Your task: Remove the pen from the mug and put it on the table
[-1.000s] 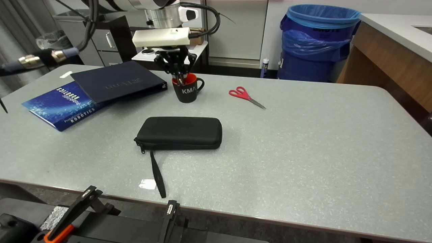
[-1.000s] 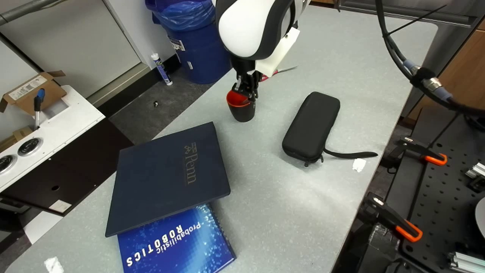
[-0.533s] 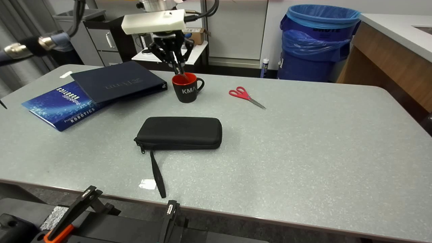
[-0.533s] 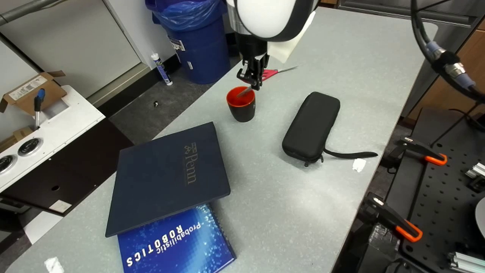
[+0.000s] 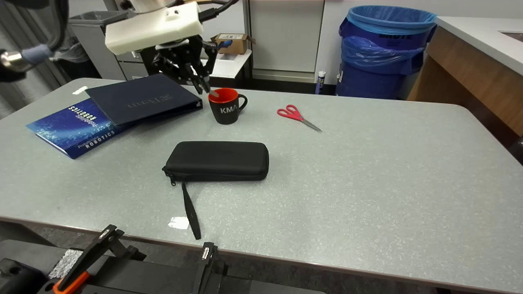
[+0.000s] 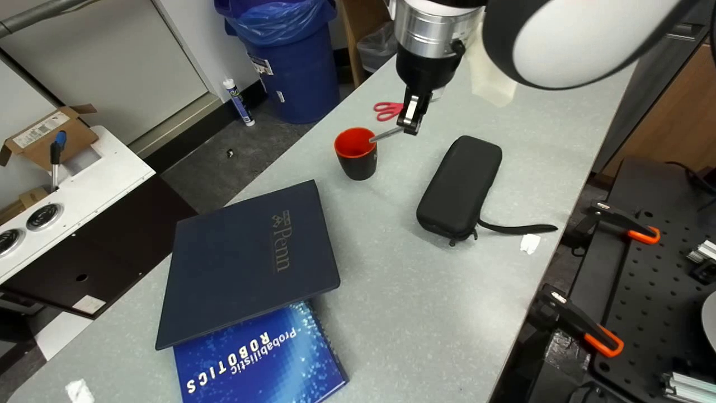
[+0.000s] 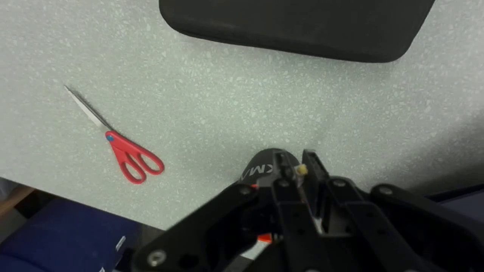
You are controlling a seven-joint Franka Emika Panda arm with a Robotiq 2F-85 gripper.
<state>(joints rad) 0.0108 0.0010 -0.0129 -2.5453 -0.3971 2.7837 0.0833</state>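
The small black mug with a red inside stands upright on the grey speckled table. It also shows in an exterior view and, partly hidden by the fingers, in the wrist view. My gripper is shut on the thin greyish pen well above the table, higher than the mug's rim. The pen is tilted, and its free end is at the mug's rim; I cannot tell if it touches. In the wrist view the pen's yellowish end shows between the fingertips of the gripper.
A black pouch with a strap lies nearer the front edge. Red scissors lie beyond the mug's handle. A dark blue binder rests on a blue book. Clamps sit along the table's edge.
My gripper has risen from the mug and moved sideways away from it, drawing the pen up and out toward the rim. The pen has become more tilted. The mug has not moved.
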